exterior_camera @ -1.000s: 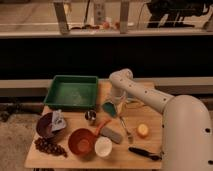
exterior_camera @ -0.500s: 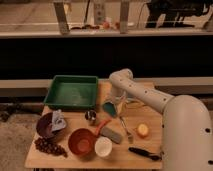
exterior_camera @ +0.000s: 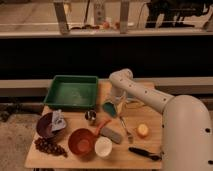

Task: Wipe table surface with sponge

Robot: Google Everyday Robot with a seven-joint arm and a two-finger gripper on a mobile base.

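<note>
Tool on the white arm pinches the small teal-green soft sponge against the light tan wooden desk, just right of the green rectangular tray. A purple bowl holds a pale crumpled item.

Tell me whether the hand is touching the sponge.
Touching. The camera view shows the hand over the table surface, pressed against the sponge, no gap.

Hand over sponge, tan table surface, green tray beside
</note>
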